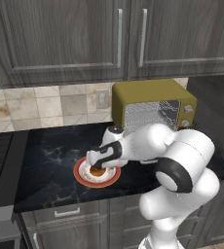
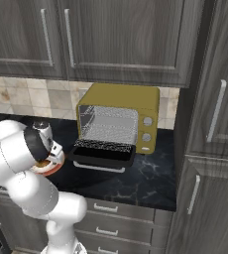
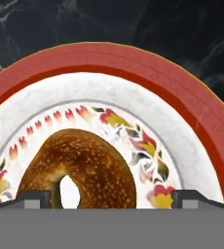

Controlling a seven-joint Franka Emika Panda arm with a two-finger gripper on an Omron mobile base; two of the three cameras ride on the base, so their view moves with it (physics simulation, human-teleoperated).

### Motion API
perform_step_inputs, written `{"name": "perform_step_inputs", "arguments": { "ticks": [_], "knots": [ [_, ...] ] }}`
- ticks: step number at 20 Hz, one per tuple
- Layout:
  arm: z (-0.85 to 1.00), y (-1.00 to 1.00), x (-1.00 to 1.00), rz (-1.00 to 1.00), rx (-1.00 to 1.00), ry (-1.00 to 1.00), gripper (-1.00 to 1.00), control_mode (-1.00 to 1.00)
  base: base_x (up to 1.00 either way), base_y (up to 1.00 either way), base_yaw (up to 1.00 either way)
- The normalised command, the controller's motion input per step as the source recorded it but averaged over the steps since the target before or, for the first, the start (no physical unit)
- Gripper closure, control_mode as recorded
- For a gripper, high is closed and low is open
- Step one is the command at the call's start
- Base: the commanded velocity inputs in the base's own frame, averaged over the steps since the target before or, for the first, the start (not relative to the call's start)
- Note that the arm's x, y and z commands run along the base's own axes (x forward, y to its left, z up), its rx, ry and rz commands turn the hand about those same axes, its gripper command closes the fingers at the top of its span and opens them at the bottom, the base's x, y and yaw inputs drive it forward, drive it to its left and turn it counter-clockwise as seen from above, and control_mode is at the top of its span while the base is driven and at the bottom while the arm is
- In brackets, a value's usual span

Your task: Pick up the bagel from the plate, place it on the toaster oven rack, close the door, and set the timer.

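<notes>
Even, dim rendered light, soft shadows, slight blur throughout.

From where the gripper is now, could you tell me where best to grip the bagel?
Grip the bagel across its ring from straight above: it lies flat on the plate, so its rounded outer sides are the likeliest hold. The open gripper hangs over it, fingertips either side.

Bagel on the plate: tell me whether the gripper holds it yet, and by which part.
Nothing is held. The gripper is open, its fingers standing wide on either side of the bagel, which lies on the plate.
</notes>
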Motion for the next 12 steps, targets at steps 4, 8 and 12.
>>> {"name": "perform_step_inputs", "arguments": {
  "ticks": [4,8,12],
  "knots": [
    [-0.39,0.07,0.14,0.00,0.00,0.00,-1.00,-1.00,0.00,0.00,0.00],
    [-0.47,0.22,0.02,-0.01,0.00,0.00,1.00,-1.00,0.00,0.00,0.00],
    [-0.39,0.00,0.00,0.00,0.00,0.00,1.00,-1.00,0.00,0.00,0.00]
  ]
}}
